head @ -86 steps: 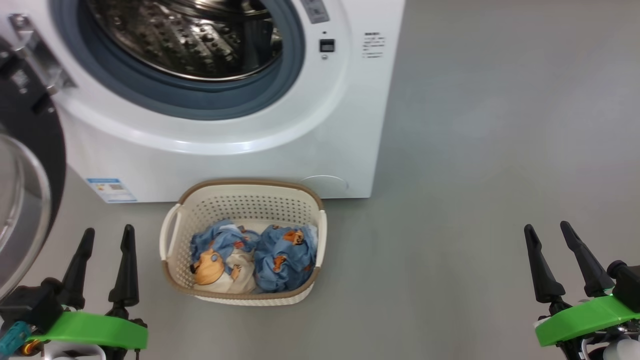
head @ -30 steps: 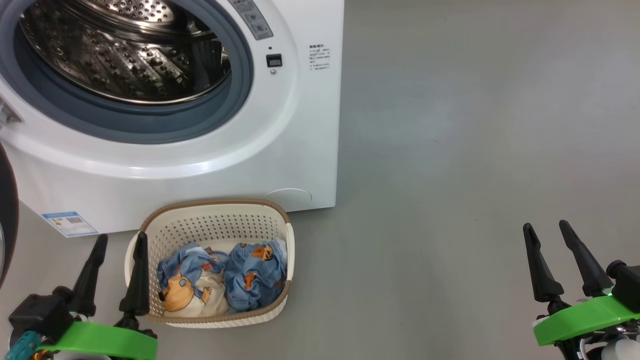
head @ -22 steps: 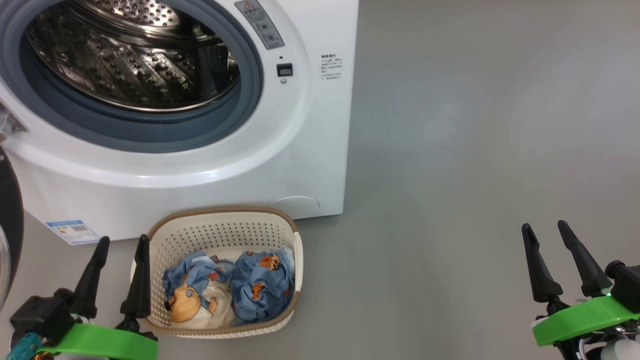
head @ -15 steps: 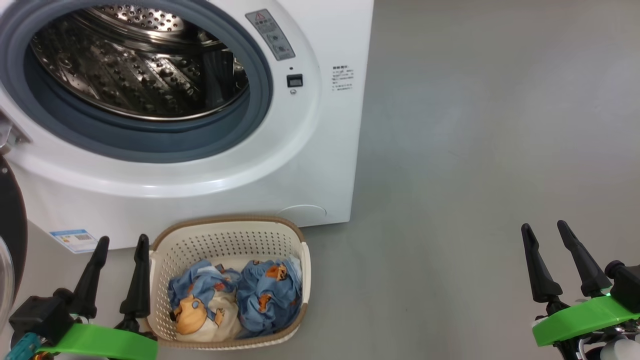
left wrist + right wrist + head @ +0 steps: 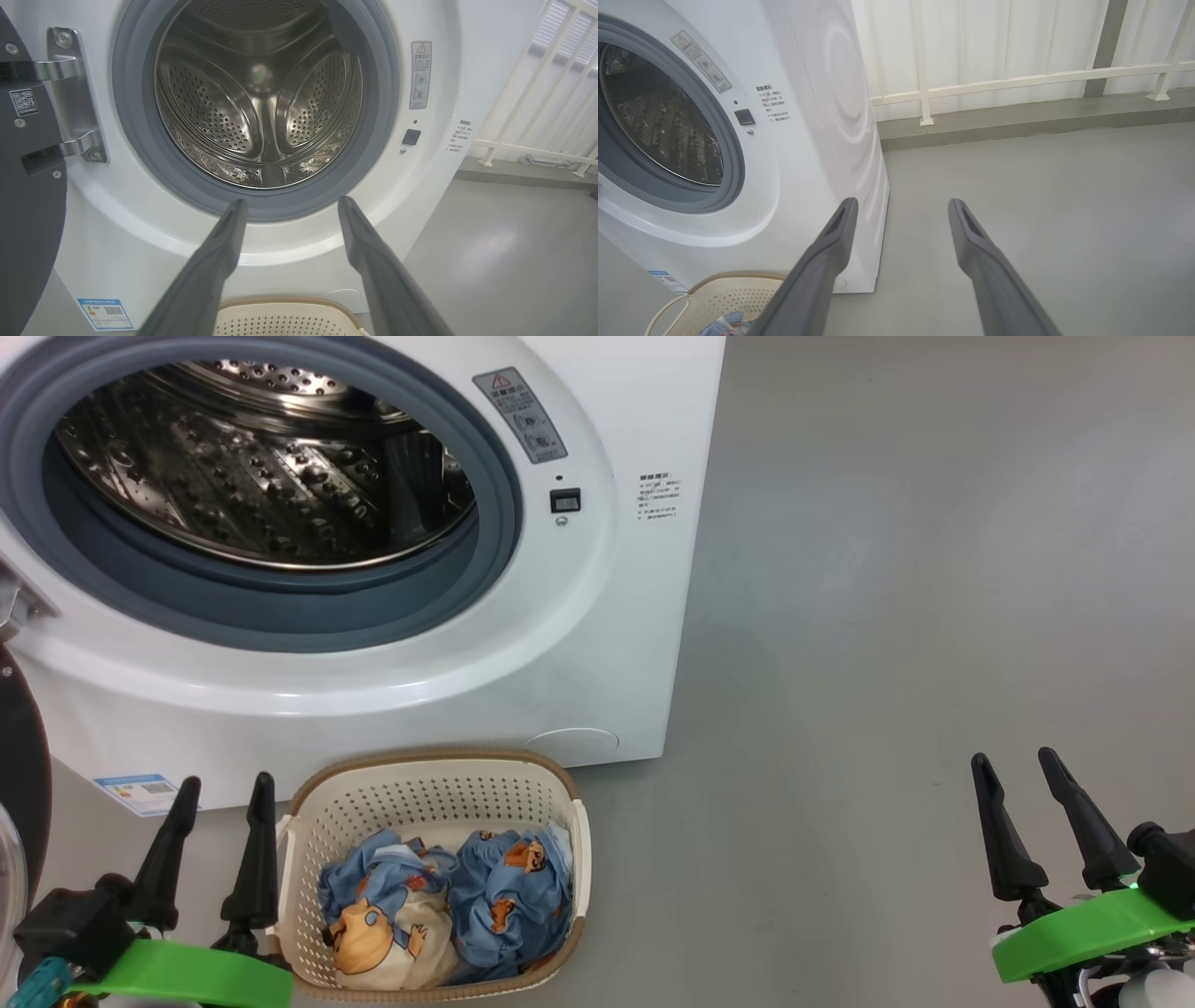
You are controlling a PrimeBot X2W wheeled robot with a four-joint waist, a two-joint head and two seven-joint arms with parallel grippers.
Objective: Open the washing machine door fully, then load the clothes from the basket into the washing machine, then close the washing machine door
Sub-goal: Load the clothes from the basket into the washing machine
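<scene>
The white washing machine (image 5: 597, 616) stands with its steel drum (image 5: 261, 467) exposed and bare. Its door (image 5: 21, 775) hangs swung out at the far left, a black slice with a glass edge; in the left wrist view the door (image 5: 28, 186) sits beside its hinge. On the floor before the machine, the cream basket (image 5: 439, 784) holds the light blue clothes (image 5: 448, 905) with orange figures. My left gripper (image 5: 224, 789) is open just left of the basket, holding nothing. My right gripper (image 5: 1013, 765) is open over bare floor far to the right.
Grey floor (image 5: 887, 616) stretches right of the machine. A white railing (image 5: 1017, 79) and a pale wall run behind it in the right wrist view. A blue label (image 5: 135, 793) sits low on the machine's front.
The camera has shifted, so machine and basket sit lower and further left in the picture, and less of the door is seen. Both grippers hold the same open pose.
</scene>
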